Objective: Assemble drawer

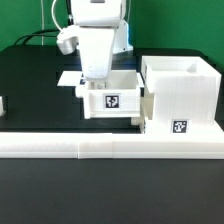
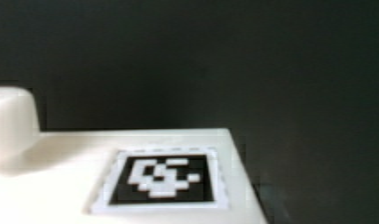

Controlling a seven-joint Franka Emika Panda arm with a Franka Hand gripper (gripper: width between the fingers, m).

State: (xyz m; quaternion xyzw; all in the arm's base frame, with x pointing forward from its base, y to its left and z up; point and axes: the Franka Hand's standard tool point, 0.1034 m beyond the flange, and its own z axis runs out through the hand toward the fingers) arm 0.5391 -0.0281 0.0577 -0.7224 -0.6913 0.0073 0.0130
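Note:
A small white drawer tray (image 1: 110, 100) with a tag on its front is held by my gripper above the middle of the table. It is close against the left side of the large boxy housing (image 1: 182, 88), which has a tag low on its front. My gripper (image 1: 95, 82) is closed on the tray's back left part, and its fingertips are hidden by the hand and the tray wall. The wrist view shows a white tagged surface (image 2: 165, 180) very close, with a rounded white lump (image 2: 8, 125) beside it. No fingers show there.
The long low white border rail (image 1: 110, 146) runs along the front, just before the tray and housing. A flat white piece (image 1: 67, 77) lies behind the arm at the exterior view's left. Another white part (image 1: 3, 103) is cut off at the left edge.

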